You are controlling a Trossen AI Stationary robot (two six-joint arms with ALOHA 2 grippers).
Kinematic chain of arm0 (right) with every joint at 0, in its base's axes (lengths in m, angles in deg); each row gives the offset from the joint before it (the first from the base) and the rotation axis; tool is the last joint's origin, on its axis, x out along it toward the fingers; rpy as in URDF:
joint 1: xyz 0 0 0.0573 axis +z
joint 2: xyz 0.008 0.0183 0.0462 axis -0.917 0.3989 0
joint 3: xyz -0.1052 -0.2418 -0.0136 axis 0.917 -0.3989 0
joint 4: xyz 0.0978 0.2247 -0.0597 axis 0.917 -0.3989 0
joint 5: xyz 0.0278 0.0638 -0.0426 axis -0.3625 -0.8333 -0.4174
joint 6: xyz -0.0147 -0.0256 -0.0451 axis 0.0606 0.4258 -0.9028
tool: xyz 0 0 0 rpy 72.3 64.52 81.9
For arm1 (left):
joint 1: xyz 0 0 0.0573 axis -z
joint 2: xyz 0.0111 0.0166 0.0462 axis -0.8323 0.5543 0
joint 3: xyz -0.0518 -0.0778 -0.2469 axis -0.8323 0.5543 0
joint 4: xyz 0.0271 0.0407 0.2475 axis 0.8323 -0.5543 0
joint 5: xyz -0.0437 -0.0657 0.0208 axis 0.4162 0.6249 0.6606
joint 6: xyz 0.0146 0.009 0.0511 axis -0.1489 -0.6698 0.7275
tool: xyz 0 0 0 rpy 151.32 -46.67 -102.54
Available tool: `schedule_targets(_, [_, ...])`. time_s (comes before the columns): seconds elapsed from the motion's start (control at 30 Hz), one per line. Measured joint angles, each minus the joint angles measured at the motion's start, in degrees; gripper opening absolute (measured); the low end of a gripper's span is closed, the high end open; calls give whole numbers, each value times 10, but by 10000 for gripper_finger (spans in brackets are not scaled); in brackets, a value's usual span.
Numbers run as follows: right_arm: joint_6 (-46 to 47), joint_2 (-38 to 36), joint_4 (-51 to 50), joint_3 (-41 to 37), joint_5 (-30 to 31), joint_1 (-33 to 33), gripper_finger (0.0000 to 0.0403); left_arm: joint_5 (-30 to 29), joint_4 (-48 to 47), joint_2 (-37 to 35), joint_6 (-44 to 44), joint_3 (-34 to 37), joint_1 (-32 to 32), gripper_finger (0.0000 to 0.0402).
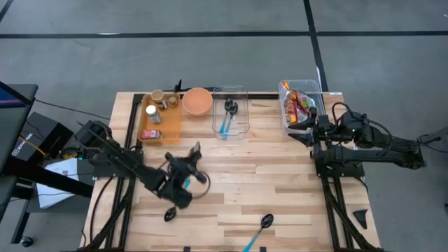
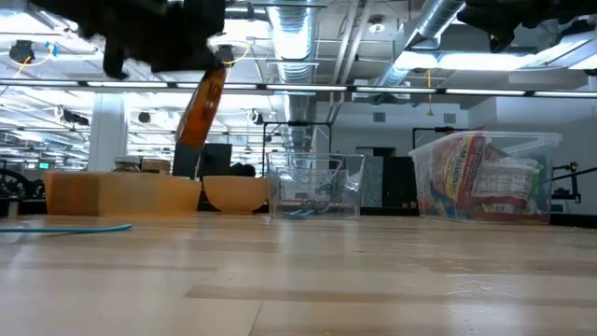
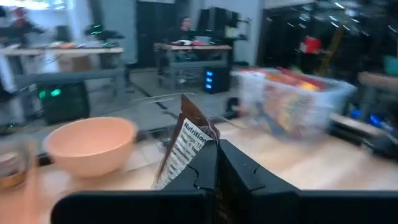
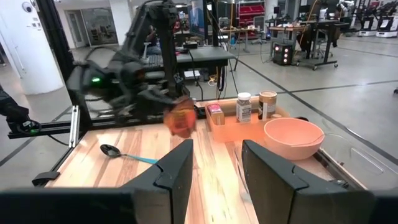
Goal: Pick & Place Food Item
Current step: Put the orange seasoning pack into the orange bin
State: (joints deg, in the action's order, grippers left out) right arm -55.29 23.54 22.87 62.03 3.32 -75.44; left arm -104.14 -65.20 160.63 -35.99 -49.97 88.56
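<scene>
The left hand (image 1: pixel 183 175) is clamped on a brown snack packet (image 3: pixel 181 148) lifted clear of the surface (image 1: pixel 280 189), so it should travel high and level to clear the peach bowl (image 1: pixel 197 101), clear utensil bin (image 1: pixel 231 112) and orange tray (image 1: pixel 162 120), while the right hand (image 4: pixel 214 165) waits with fingers apart over the snack bin (image 1: pixel 301 103).

One legible text: "Nutrition" in black on a white panel, printed on the brown snack packet (image 3: pixel 186 146) held in the left claw (image 3: pixel 214 177), seen in the left wrist view. Smaller lines under it are unreadable. Printing on the packets in the clear bin (image 2: pixel 485 177) at the far right of the worktop is too small to read.
</scene>
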Motion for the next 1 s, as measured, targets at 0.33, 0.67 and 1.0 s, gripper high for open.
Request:
schedule_targets(0.33, [-5,0,-5,0,0,0,134,-2,170,-121,-17,210,-117,0])
schedule_targets(0.67, [-6,0,-5,0,0,0,134,-4,236,-241,-16,329,-206,0])
schedule_targets(1.0, [-6,0,-4,0,0,0,134,2,239,-276,-25,369,-247,0])
